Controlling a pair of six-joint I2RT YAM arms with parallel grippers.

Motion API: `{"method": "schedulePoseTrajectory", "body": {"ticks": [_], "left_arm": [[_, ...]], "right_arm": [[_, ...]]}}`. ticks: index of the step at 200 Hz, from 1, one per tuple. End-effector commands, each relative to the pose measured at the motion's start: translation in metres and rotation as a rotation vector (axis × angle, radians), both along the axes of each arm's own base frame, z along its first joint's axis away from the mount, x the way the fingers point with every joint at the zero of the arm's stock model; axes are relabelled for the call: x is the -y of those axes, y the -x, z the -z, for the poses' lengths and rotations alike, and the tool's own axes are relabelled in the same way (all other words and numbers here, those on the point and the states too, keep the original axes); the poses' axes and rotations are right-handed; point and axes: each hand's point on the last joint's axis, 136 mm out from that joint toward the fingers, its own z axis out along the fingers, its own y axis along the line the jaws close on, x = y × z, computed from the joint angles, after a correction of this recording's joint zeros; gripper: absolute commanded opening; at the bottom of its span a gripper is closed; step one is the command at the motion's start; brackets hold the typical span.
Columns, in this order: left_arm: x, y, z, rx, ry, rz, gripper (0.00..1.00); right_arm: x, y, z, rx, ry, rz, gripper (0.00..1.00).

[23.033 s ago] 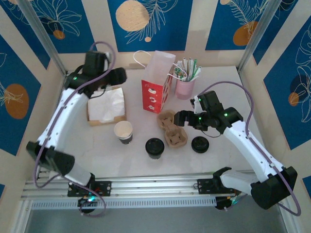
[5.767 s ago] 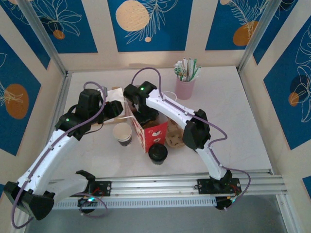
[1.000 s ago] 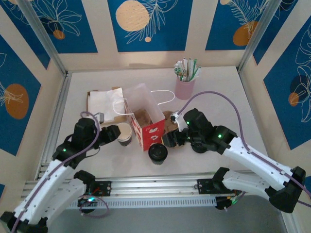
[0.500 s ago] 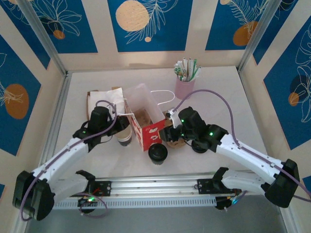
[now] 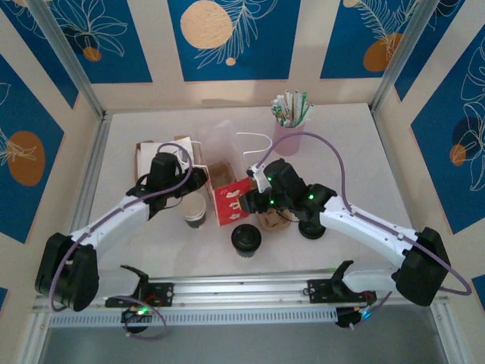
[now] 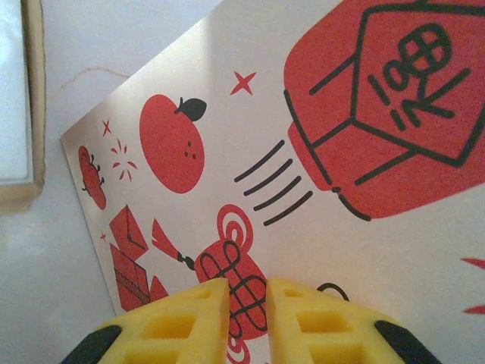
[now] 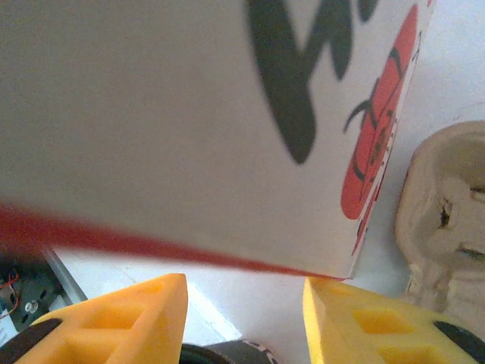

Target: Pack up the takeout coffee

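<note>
The takeout coffee (image 5: 194, 207) stands upright on the table (image 5: 356, 174), left of centre in the top view. Its open mouth faces the camera and its long axis is vertical. It is not yet packed, and sits just beside the lower left corner of the red-and-white paper bag (image 5: 229, 199).

The left gripper (image 5: 195, 180) lies directly above the cup in the frame, near it, at the bag's left face. In its wrist view the yellow fingers (image 6: 189, 318) are drawn almost together with a mere slit between them; whether they pinch anything I cannot tell.

The right gripper (image 5: 253, 200) sits at the bag's right side, jaws parted wide with the bag's bottom edge before them — the bag stands between it and the cup.

By my reckoning the left arm is the nearer. The cup lies toward the bottom of the frame from its fingers — a short way down.
</note>
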Motion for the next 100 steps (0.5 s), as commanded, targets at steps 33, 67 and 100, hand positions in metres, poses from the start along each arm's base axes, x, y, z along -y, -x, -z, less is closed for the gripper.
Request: {"method": "schedulePoseTrajectory", "body": {"ticks": [33, 67, 100], "left_arm": [[-0.010, -0.019, -0.008, 0.050, 0.003, -0.026, 0.20], [-0.015, -0.021, -0.007, 0.038, 0.014, -0.022, 0.20], [-0.021, -0.009, -0.019, 0.051, 0.020, -0.034, 0.25]], "right_arm": [[-0.002, -0.020, -0.014, 0.020, -0.014, 0.015, 0.47], [0.003, -0.024, -0.007, -0.026, 0.001, 0.029, 0.49], [0.016, -0.012, -0.014, -0.049, 0.007, 0.043, 0.53]]}}
